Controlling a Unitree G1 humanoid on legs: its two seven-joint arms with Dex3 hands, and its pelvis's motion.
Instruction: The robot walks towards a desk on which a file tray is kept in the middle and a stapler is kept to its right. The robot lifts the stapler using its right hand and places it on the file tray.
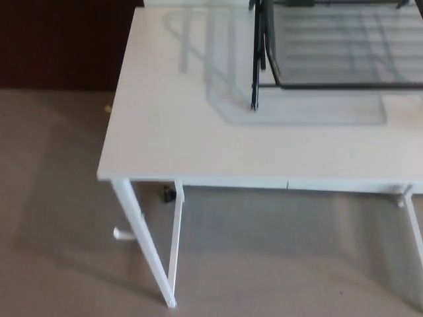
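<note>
Head view: a white table [185, 139] fills the frame, standing on beige carpet [59, 198] beside a dark panel [59, 39]. The black mesh file tray [330, 86] sits on the table's far right part, cut off by the frame edge. Nothing lies before it. The stapler, left hand and right hand are out of frame, so I cannot tell how the fingers are set.

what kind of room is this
Probably an office or study, though little of the room shows. A white desk on thin metal legs holds a black wire file tray, and the floor is beige carpet.
</note>
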